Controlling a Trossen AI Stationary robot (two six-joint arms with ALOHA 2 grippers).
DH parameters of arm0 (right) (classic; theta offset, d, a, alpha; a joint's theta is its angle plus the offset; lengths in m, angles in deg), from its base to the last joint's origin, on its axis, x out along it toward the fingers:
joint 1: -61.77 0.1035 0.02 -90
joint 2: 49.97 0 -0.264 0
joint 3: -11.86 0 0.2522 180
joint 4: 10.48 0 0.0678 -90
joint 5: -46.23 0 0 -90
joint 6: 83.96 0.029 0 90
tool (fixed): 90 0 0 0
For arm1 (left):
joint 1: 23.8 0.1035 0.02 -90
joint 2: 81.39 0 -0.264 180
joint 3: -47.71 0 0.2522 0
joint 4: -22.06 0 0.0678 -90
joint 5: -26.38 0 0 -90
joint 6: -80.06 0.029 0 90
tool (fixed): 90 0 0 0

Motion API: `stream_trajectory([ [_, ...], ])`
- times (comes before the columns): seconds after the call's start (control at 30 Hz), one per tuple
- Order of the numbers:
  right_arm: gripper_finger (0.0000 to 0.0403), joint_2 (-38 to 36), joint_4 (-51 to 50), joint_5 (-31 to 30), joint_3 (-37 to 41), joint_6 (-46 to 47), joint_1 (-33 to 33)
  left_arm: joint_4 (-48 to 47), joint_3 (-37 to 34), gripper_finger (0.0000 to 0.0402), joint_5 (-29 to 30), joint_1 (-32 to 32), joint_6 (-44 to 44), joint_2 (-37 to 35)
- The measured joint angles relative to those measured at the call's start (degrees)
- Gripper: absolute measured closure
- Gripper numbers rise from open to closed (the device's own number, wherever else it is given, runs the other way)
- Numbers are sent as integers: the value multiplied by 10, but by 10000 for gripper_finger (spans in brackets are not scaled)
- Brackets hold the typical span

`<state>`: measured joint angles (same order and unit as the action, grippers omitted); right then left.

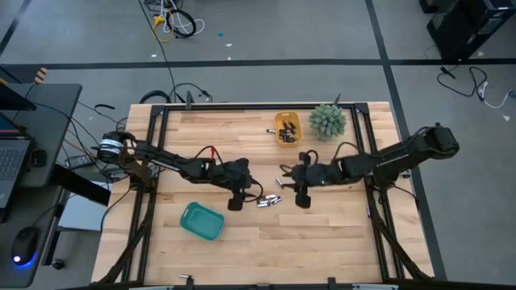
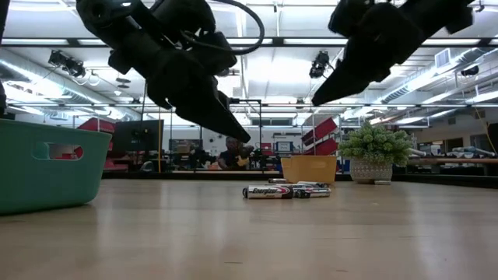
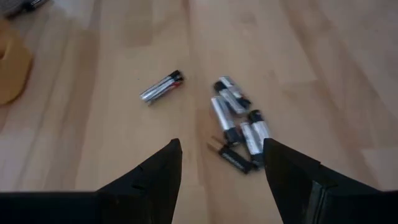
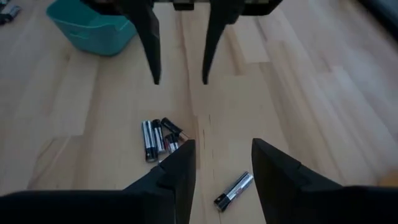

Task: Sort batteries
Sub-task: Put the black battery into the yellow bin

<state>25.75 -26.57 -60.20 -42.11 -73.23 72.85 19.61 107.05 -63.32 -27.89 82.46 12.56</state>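
- Table [image 1: 322,242]: a pale wooden top carries the whole sort. Judged from the layout, the task is partly done, since one tray already holds cells while a group remains loose between the two pincers.
- Teal tray [image 1: 201,221]: sits beside the left pincer, on the side away from the right arm. The high view shows no battery in it, though its floor is hard to read.
- Potted plant [image 1: 327,121]: stands beyond the right pincer, just beside the yellow tray; it plays no part in the sort.
- Yellow tray [image 1: 287,128]: lies beyond the gap between the pincers and holds several dark cells, the share apparently sorted so far.
- Left pincer [image 3: 221,163]: hangs above the table with fingers wide and nothing between them; the loose cluster lies just ahead of its tips.
- Right pincer [image 4: 224,165]: also hangs above the table, fingers apart and empty; a single silvery cell lies on the wood under the gap between its fingers.
- Loose batteries [image 1: 268,200]: a handful of dark and silvery cells lies touching or near one another, midway between the two pincers, still to be sorted.
- Single battery [image 3: 161,87]: lies apart from the cluster.
- Writing: the low view shows "Energizer" on the nearest cell [image 2: 268,192]; no other label is legible.
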Motion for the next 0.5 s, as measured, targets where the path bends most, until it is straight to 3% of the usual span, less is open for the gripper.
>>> stream_trajectory([
  [0.2,266,0,2,-76,0,8,36,36,0,183,42,-20,-14,58],
  [0.5,266,0,5,-81,0,7,31,99,1,183,70,-31,-43,106],
])
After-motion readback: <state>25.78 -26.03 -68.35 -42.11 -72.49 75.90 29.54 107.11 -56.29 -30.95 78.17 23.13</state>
